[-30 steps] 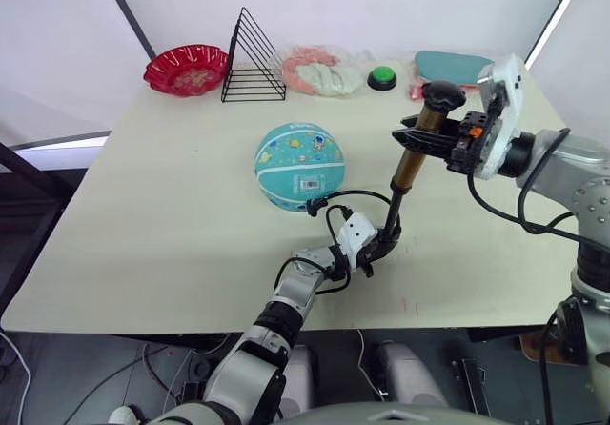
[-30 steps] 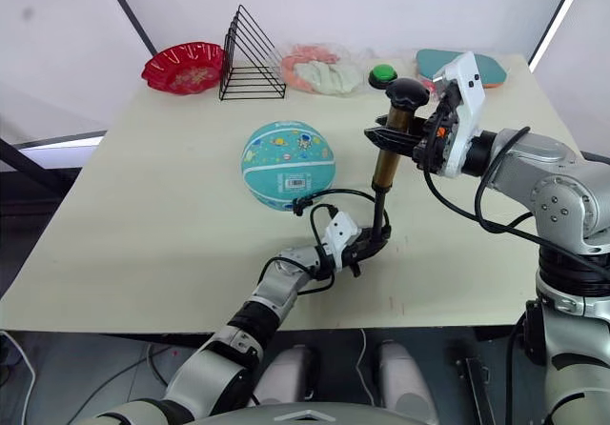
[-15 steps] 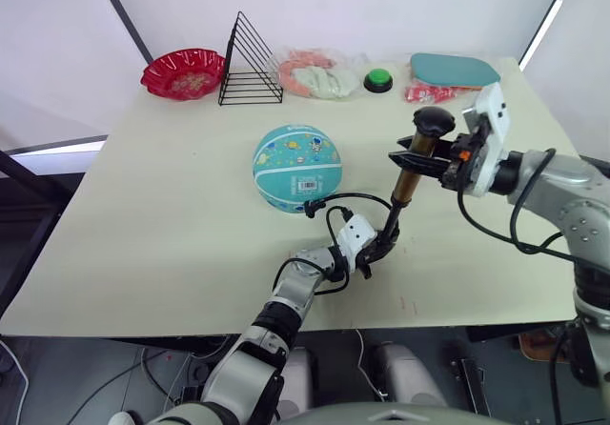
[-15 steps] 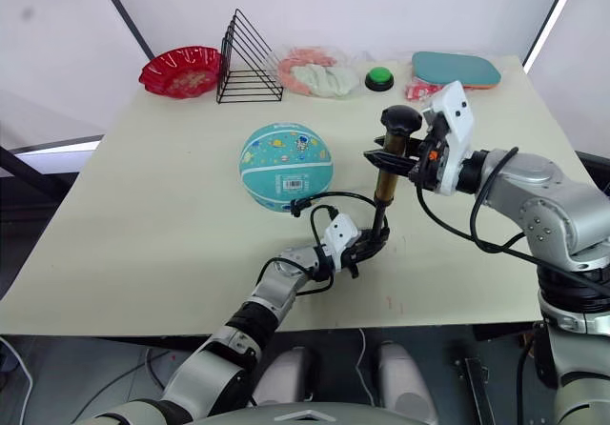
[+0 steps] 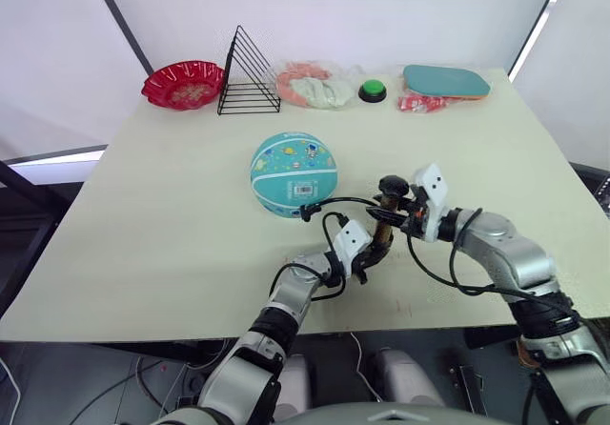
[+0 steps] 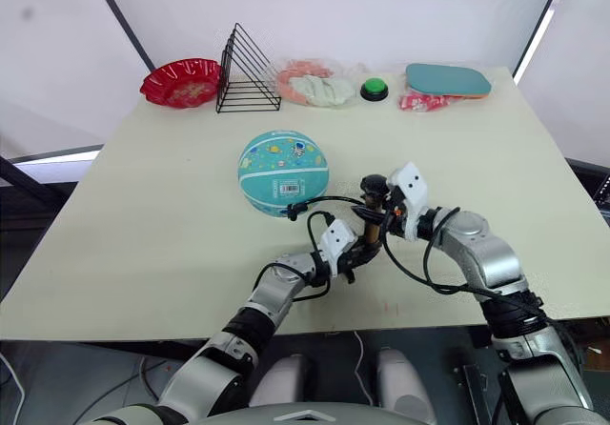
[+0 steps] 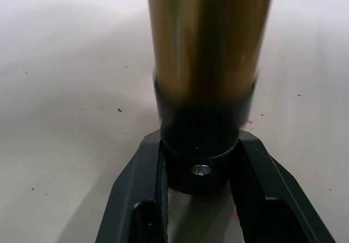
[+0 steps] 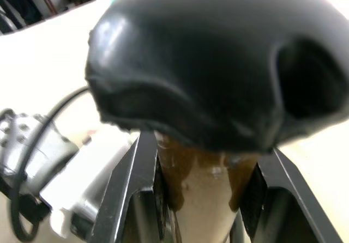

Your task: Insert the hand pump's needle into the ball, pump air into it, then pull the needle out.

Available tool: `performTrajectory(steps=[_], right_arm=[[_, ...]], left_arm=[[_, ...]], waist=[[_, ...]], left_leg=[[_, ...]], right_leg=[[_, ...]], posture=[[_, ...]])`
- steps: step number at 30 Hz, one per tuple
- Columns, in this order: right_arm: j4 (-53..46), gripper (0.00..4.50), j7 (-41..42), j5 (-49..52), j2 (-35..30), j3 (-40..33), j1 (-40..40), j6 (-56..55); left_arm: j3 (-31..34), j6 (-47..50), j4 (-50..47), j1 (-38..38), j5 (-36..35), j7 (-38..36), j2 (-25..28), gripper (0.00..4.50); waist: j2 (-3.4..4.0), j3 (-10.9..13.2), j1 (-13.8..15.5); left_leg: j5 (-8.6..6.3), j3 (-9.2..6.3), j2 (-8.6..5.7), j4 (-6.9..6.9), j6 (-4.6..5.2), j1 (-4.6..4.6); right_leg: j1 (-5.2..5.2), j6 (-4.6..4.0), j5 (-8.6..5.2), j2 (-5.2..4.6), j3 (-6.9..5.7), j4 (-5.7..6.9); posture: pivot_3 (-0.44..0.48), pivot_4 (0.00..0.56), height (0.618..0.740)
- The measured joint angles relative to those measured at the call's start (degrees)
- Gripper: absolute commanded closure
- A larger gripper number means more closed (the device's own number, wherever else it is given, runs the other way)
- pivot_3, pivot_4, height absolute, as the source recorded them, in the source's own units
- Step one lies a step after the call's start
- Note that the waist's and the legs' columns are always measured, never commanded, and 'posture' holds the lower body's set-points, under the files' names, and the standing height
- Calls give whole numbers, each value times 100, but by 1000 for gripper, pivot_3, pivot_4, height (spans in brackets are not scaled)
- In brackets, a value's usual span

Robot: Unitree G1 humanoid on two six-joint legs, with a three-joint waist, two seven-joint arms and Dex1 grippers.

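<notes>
Left eye view: hand pump (image 5: 384, 223) stands upright at frame centre on the table (image 5: 172, 215), left pincer (image 5: 374, 252) clamped on its base cap, right pincer (image 5: 395, 217) gripping under the T-handle. Likely light, stiff, slick barrel; caps hold best. Ball (image 5: 294, 172) just up-left, rolls easily.

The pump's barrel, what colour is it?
Translucent amber-gold, with a black end cap; the hand pump shows it best in the left wrist view.

A teal ball (image 5: 294, 172) with white seams, colourful prints and a white barcode sticker lies left of the amber-gold hand pump (image 5: 382, 220) with black handle, far beyond it a red bowl (image 5: 184, 83) and green button (image 5: 372, 90).
</notes>
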Motion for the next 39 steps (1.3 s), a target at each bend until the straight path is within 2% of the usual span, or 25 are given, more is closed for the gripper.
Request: performTrajectory(steps=[7, 13, 14, 27, 35, 39], right_arm=[[-141, 3442, 115, -42, -8, -142, -36, 115], [-581, 3442, 74, 180, -217, -382, -60, 730], [-948, 3442, -4, 515, -413, -656, -179, 1292], [-1638, 3442, -403, 2081, -1009, -1950, -1316, 2929], [-1639, 3442, -603, 2408, -1114, -2118, -1501, 3145], [-1714, 3442, -460, 2149, -1175, -1870, -1290, 2693]], left_arm=[[-6, 18, -42, 14, 0, -3, -7, 3458], [-32, -2, -48, -14, -13, -91, -60, 3458], [-62, -54, -49, -42, -31, -140, -68, 3458], [-63, -88, -47, -79, -81, -141, -67, 3458], [-63, -90, -43, -88, -103, -141, -70, 3458], [-69, -83, -28, -94, -80, -126, -55, 3458]], waist=[[2, 1, 17], [16, 45, 58], [29, 76, 78], [27, 128, 83], [27, 133, 83], [30, 129, 76]], left_leg=[[0, -1, 0, 0, 0, -6], [0, -2, -7, 0, 0, -24], [0, 0, -15, 2, -1, -42], [0, -5, -16, 6, 0, -52], [0, -5, -16, 6, 0, -54], [0, -3, -15, 7, 0, -44]], right_leg=[[-3, 0, 0, -2, -2, 0], [-14, 1, 0, -12, -5, -4], [-30, 4, 2, -20, -3, -4], [-34, 6, 3, -22, -9, -4], [-35, 6, 3, -23, -9, -4], [-30, 6, 3, -22, -8, -2]], posture=[[0, 150, 740], [0, 150, 740], [0, 150, 740], [0, 150, 740], [0, 150, 740], [0, 150, 740]])
